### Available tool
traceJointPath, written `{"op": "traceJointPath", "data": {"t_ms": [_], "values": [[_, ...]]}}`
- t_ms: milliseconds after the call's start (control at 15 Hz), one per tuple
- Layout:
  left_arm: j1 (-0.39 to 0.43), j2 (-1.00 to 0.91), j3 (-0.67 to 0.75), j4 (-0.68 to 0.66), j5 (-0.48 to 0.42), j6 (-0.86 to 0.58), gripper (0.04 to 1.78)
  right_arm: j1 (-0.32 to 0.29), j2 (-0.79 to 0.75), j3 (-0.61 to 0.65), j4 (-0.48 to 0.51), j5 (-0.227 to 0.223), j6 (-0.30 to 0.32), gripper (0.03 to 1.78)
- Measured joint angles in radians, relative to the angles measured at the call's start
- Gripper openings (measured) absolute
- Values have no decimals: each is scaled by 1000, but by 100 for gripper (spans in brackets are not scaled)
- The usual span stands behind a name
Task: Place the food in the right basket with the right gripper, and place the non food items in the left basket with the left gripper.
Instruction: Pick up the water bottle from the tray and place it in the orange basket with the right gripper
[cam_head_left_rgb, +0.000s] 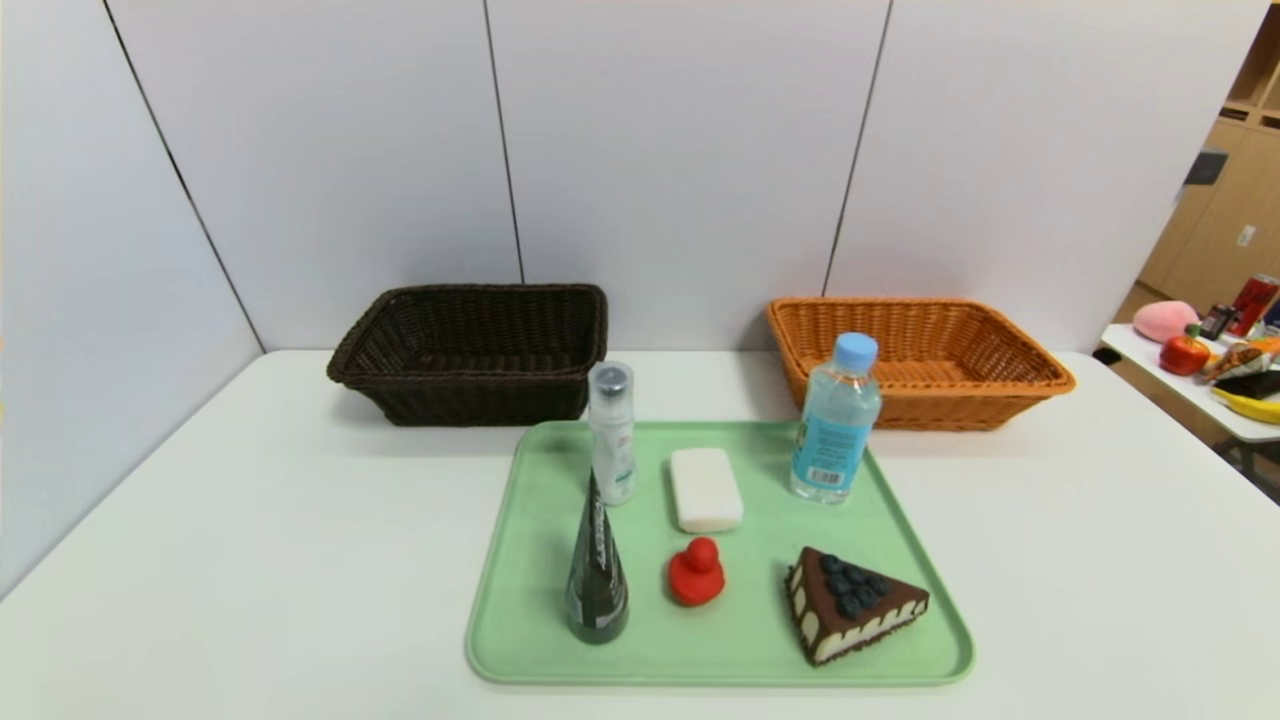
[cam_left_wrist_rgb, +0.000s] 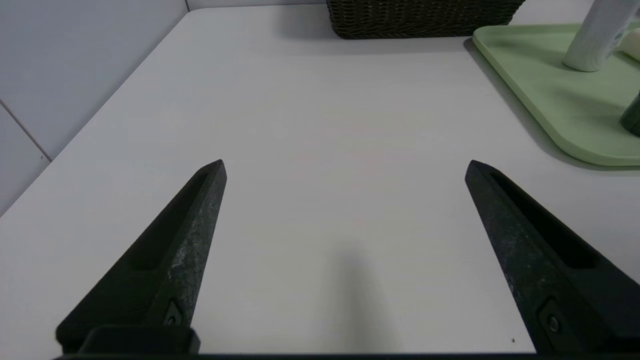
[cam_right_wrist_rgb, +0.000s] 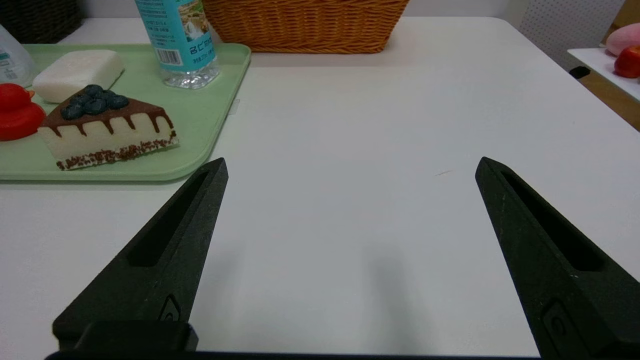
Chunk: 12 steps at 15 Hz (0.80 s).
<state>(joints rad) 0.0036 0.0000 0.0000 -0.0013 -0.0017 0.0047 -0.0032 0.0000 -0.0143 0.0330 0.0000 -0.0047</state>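
On the green tray (cam_head_left_rgb: 520, 620) stand a water bottle (cam_head_left_rgb: 836, 420), a white spray bottle (cam_head_left_rgb: 612, 435) and a dark cone tube (cam_head_left_rgb: 596, 575). A white soap bar (cam_head_left_rgb: 705, 489), a red duck (cam_head_left_rgb: 696, 572) and a chocolate cake slice (cam_head_left_rgb: 850, 602) lie there too. The dark brown basket (cam_head_left_rgb: 470, 352) and the orange basket (cam_head_left_rgb: 915, 360) sit behind the tray, both empty. My left gripper (cam_left_wrist_rgb: 345, 167) is open over bare table left of the tray. My right gripper (cam_right_wrist_rgb: 350, 165) is open over bare table right of the tray. Neither gripper shows in the head view.
A grey panel wall closes the back and left of the white table (cam_head_left_rgb: 200, 560). A side table (cam_head_left_rgb: 1190, 390) with toy fruit and cans stands off to the right, beyond the table's right edge.
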Motion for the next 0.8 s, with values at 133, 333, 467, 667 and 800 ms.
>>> {"op": "traceJointPath", "data": {"t_ms": [133, 333, 467, 667, 800], "values": [[0, 0, 0, -6, 3, 19, 169, 0, 0, 3, -26, 8, -27, 171], [-1, 5, -74, -38, -37, 41, 169, 0, 6, -89, -76, 69, -26, 171], [-2, 51, -173, -2, -95, 41, 169, 1, 57, -193, -54, 137, -16, 171], [-4, 245, -291, -78, -156, 39, 169, 16, 256, -325, -125, 215, -4, 171], [-4, 430, -335, -219, -171, 38, 169, 31, 455, -393, -249, 234, -3, 171]]}}
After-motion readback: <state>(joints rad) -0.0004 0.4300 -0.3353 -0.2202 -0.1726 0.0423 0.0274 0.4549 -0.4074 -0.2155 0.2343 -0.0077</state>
